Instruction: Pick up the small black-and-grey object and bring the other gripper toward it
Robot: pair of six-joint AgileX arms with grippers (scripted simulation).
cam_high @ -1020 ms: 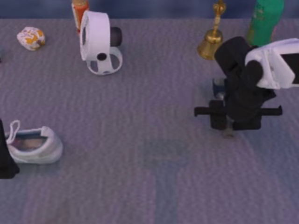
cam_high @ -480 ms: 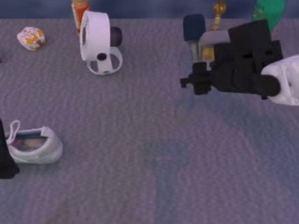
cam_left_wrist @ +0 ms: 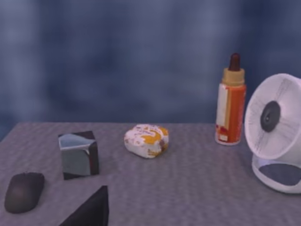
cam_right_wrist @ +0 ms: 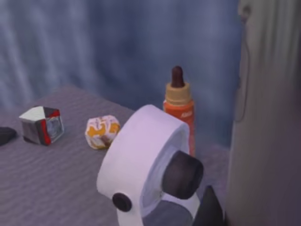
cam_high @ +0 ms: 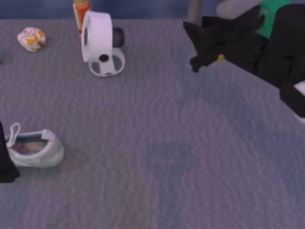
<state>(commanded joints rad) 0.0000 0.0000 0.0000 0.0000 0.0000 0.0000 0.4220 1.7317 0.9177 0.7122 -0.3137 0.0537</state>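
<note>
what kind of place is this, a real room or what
Most likely a rendered tabletop test scene, not a lived-in room. A grey textured table stands before a blank blue backdrop, strewn with unrelated things: a white desk fan, a white shoe, an orange dropper bottle. The right gripper hangs above the table's far edge.

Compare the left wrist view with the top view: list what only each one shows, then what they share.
Only the left wrist view shows the dark cube and the black mouse.

Only the top view shows the white shoe near the table's left edge, the right gripper raised at the far right, the grey handle above it, and the green bottle behind that arm.

Both show the white fan, the orange bottle and the orange-patterned white lump.
</note>
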